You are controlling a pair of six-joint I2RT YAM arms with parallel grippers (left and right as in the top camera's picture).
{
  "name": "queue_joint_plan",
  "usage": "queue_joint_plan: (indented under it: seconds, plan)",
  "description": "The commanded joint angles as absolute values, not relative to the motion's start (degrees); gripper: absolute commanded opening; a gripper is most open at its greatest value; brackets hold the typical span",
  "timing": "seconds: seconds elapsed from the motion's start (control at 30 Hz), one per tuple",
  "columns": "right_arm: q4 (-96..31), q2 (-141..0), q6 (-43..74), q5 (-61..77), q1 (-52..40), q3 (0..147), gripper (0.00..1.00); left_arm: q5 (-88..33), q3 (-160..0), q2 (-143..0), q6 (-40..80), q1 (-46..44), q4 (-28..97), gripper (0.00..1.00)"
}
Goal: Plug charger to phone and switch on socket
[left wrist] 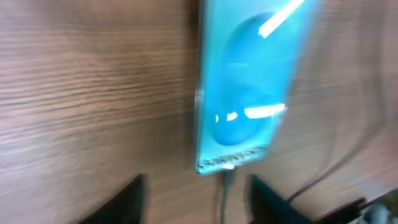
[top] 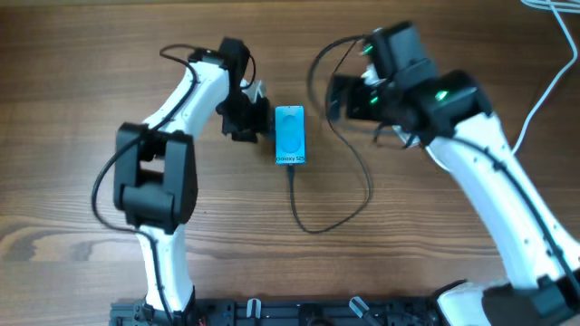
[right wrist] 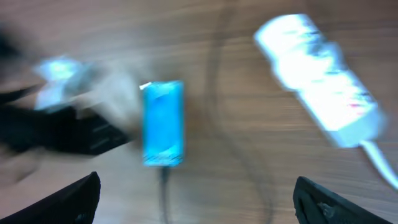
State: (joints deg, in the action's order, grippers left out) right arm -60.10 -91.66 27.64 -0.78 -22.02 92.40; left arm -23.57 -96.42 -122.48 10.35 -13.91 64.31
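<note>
The phone (top: pixel 290 134) lies flat mid-table with its teal screen lit; it also shows in the left wrist view (left wrist: pixel 249 87) and the right wrist view (right wrist: pixel 163 123). The thin black charger cable (top: pixel 313 222) runs from the phone's bottom edge, loops right and goes up under my right arm; its tip sits at the phone's bottom edge (left wrist: pixel 225 177). The white socket strip (right wrist: pixel 320 78) shows blurred in the right wrist view and partly under my right arm in the overhead view. My left gripper (top: pixel 243 122) is open just left of the phone, fingers apart (left wrist: pixel 196 205). My right gripper (top: pixel 340 95) is open and empty (right wrist: pixel 196 199).
A thick white cord (top: pixel 544 81) runs off the table's far right corner. The socket's white cord (right wrist: pixel 382 162) trails right. The arm bases stand along the front edge (top: pixel 299 312). Both wrist views are motion-blurred.
</note>
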Motion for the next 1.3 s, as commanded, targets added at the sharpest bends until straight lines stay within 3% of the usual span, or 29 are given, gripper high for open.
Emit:
queue_joint_plan:
  seconds: [0.0, 0.03, 0.17, 0.4, 1.27]
  plan:
    - [-60.14, -97.91, 28.51, -3.68, -13.43, 93.12, 1.00, -16.71, -100.60, -106.30, 14.37, -13.39, 63.13, 0.88]
    - [-59.57, -99.61, 28.49, -3.92, -10.94, 93.12, 1.00, -12.67, -100.57, -103.72, 17.28, -13.39, 62.78, 1.00]
    - [-55.94, -103.98, 28.56, -4.27, -4.32, 93.12, 1.00, -1.41, -100.57, -95.44, 20.84, -13.39, 62.65, 1.00]
    - [-48.60, -108.14, 25.19, -7.79, 2.11, 93.12, 1.00, -1.41, -100.51, -91.83, 20.84, -13.39, 62.65, 1.00]
    - [-48.03, -123.92, 18.04, -1.15, 2.24, 93.08, 1.00, -1.41, -100.51, -91.83, 20.84, -13.39, 62.81, 1.00]
